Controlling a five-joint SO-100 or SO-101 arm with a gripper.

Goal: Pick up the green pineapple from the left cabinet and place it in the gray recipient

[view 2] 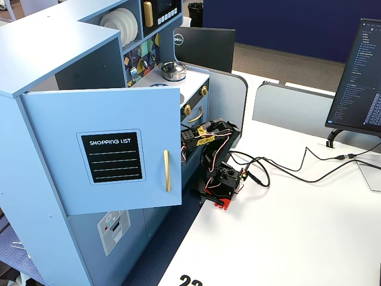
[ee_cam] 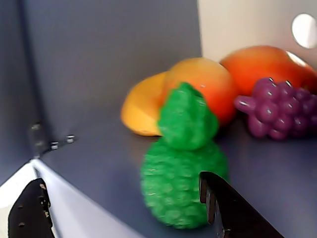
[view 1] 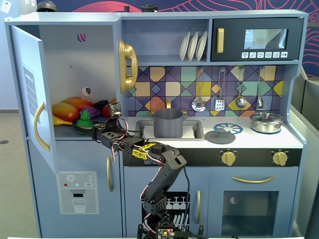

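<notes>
The green pineapple [view 1: 84, 119] stands upright at the front of the left cabinet's shelf [view 1: 65, 133], whose door [view 1: 29, 94] is swung open. In the wrist view the pineapple [ee_cam: 183, 168] fills the lower middle. My gripper [ee_cam: 120, 181] is open at the shelf's front edge. Its right finger [ee_cam: 233, 208] is just in front of the pineapple's right side and its left finger [ee_cam: 30, 213] is far to the left. In a fixed view the gripper [view 1: 89, 130] reaches in from the right of the pineapple. The gray recipient [view 1: 168, 123] stands in the sink. The open door [view 2: 107, 149] hides the gripper in the other fixed view.
Orange and yellow fruits [ee_cam: 198, 84] and a purple grape bunch [ee_cam: 277, 109] lie behind the pineapple. A flat gray lid [view 1: 220, 136] and a shiny lidded pot [view 1: 266, 122] sit on the counter. A gold toy phone [view 1: 127, 64] hangs beside the cabinet. Cables [view 2: 280, 170] cross the white table.
</notes>
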